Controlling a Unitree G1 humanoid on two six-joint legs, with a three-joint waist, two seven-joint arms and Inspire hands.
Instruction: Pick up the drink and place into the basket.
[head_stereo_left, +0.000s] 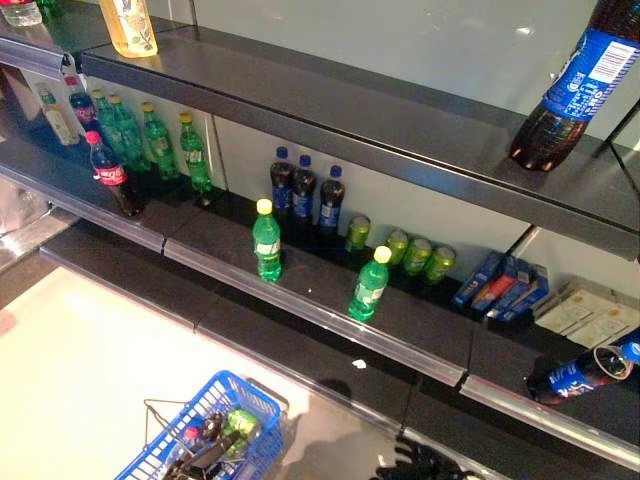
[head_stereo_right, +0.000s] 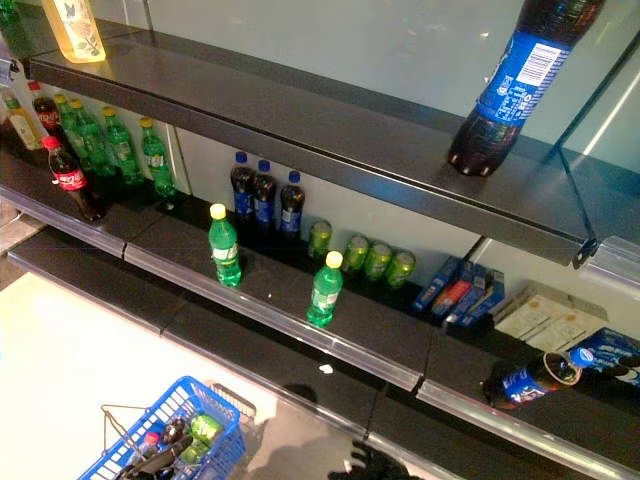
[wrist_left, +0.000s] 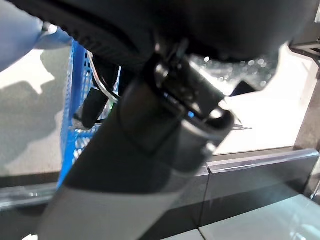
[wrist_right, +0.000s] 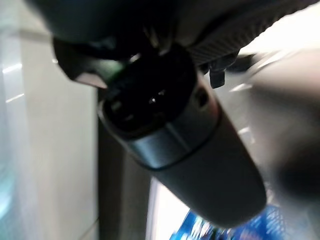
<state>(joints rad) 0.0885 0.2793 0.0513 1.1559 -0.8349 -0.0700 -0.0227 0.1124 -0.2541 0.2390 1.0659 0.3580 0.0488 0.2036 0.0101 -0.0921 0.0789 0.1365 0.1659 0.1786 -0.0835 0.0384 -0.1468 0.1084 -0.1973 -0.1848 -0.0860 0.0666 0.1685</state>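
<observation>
Right robot hand (head_stereo_left: 420, 464): only a dark shape at the bottom edge, right of centre, grip impossible to tell; left robot hand (head_stereo_left: 200, 458): dark, low over the blue basket (head_stereo_left: 160, 455) at lower left, grip likewise impossible to tell. Inside the basket, beside that hand, a green drink (head_stereo_left: 240, 422) lying down, plus a clear bottle with a red cap (head_stereo_left: 192, 434). On the middle shelf (head_stereo_left: 425, 322) at centre frame, two upright green bottles with yellow caps, left one (head_stereo_left: 267, 241) and right one (head_stereo_left: 369, 285), apart, near the front rail.
</observation>
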